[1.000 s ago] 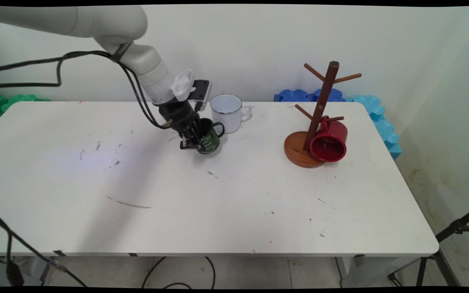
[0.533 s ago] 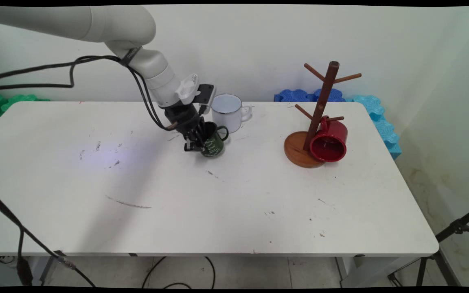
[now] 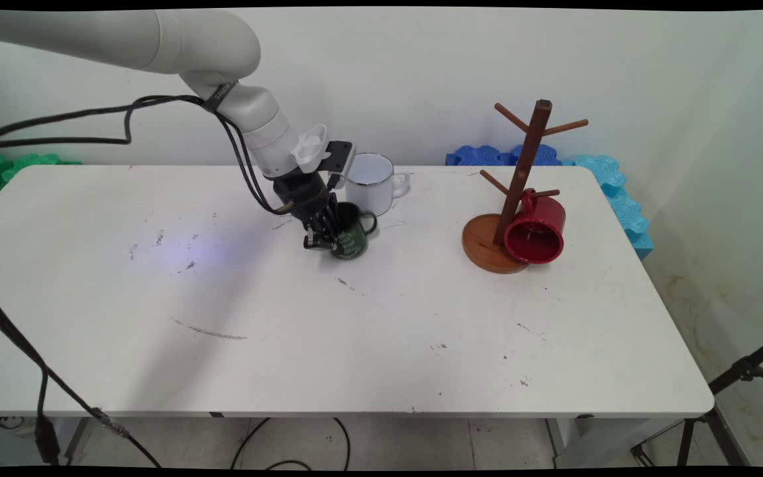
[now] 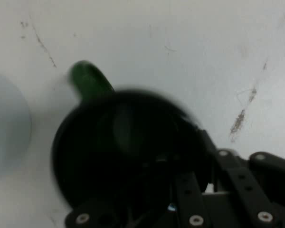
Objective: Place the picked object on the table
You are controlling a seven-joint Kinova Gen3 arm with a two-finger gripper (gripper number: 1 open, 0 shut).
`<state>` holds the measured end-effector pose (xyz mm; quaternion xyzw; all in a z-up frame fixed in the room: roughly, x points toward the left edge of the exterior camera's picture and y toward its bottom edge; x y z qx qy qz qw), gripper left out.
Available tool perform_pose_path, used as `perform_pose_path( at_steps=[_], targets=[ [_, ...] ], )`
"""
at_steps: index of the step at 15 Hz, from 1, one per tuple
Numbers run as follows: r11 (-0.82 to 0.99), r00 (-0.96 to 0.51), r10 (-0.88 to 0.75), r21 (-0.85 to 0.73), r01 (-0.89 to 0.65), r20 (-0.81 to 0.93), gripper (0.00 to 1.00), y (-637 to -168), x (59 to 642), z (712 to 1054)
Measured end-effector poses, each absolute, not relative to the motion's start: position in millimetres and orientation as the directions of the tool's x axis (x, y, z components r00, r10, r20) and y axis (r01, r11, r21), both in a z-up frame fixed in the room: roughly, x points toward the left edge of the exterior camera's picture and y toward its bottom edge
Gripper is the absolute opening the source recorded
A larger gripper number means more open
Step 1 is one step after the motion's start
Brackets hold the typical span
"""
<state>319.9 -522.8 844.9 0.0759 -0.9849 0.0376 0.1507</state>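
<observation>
Three mugs were on the white surface (image 3: 355, 331): a dark green mug (image 3: 350, 240), a white mug (image 3: 373, 183) and a red mug (image 3: 538, 229). The black pincer (image 3: 326, 233) was clamped on the green mug's rim on its left side, one finger inside the cup and the other outside against the wall, as the hand view showed with the mug (image 4: 128, 152) filling the frame and the pincer (image 4: 199, 190) at its edge. That mug sat at the far middle of the surface, tilted a little, its handle pointing right and away toward the white mug, which stood just beyond it, near the far edge. Whether the green mug's base touched the surface could not be told. Well to the right stood a wooden mug tree (image 3: 517, 182) on a round base, and the red mug hung by its handle from a low peg, its mouth facing the near side.
</observation>
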Motion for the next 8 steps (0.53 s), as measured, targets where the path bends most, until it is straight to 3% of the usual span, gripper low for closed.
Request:
perform_pose_path(
  at_steps=[1, 8],
  targets=[
    [0.986, -0.943, -0.138, -0.052, -0.161, 0.304, 1.0, -523.6, 319.7, 844.3],
    [0.984, -0.932, -0.142, -0.056, -0.17, 0.334, 1.0, -526.5, 315.6, 848.7]
  ],
)
